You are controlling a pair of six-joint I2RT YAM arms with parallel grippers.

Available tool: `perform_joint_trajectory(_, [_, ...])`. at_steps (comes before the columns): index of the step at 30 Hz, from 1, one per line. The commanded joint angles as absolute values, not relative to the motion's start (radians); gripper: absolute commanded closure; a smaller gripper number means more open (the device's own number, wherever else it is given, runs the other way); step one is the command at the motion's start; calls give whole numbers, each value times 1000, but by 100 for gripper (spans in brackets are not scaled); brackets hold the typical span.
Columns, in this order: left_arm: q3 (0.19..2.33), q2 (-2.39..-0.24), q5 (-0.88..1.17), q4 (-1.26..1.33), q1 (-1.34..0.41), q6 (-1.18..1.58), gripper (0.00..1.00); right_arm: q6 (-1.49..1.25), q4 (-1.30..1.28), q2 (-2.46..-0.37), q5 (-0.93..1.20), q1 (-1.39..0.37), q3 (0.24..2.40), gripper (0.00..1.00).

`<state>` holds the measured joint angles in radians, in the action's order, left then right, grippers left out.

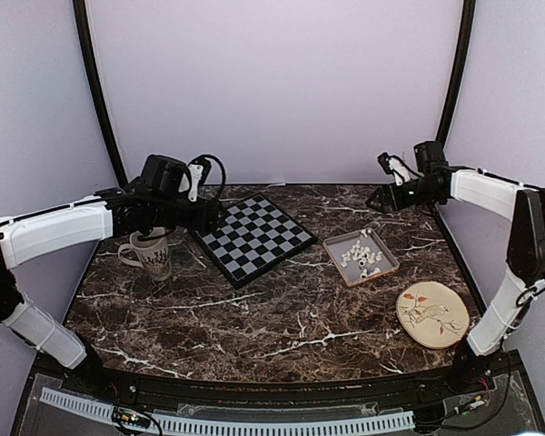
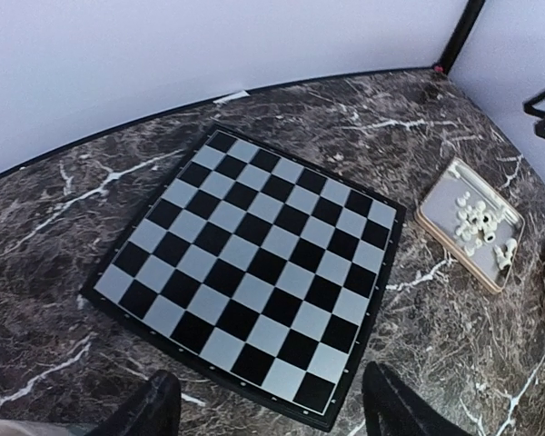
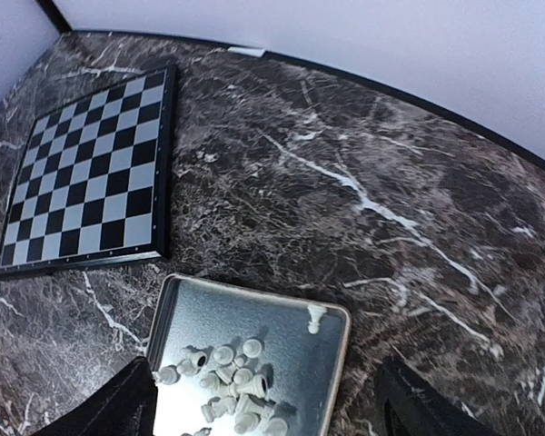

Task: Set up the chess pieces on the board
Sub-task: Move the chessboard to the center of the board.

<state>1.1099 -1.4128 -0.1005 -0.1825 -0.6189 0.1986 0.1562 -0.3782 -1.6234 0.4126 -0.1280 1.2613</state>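
Note:
The board lies bare on the marble table, left of centre; it also shows in the left wrist view and the right wrist view. The chess pieces lie jumbled in a square tray, right of the board; they show in the right wrist view and the left wrist view. My left gripper hovers open and empty at the board's far-left edge. My right gripper is open and empty, above and behind the tray.
A cream mug with a dark pattern stands left of the board, under my left arm. A round cream plate with a bird drawing lies at the front right. A flat purple backdrop closes off the far side.

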Motion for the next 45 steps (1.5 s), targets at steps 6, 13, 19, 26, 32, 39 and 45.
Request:
perform_joint_trajectory(6, [1178,-1582,-99,-292,-709,528,15,139,-533,-2080,465,-300,1700,27])
perform_joint_trajectory(13, [1256,-1722,-206,-382,-710,755,14,101,-653,-2355,460,-400,2013,25])
perform_joint_trajectory(19, [1297,-1826,-147,-415,-650,865,14,68,-704,-2478,441,-441,2134,24])
perform_joint_trajectory(26, [1307,-1884,-130,-395,-621,873,15,70,-711,-2505,443,-462,2136,24])
perform_joint_trajectory(32, [1337,-1952,-96,-390,-593,864,16,78,-713,-2497,470,-470,2090,25])
perform_joint_trajectory(39, [1350,-1990,-71,-373,-591,820,24,110,-703,-2427,486,-498,1986,36])
perform_joint_trajectory(45, [1341,-1989,-25,-368,-592,721,44,114,-686,-2340,503,-538,1856,48])
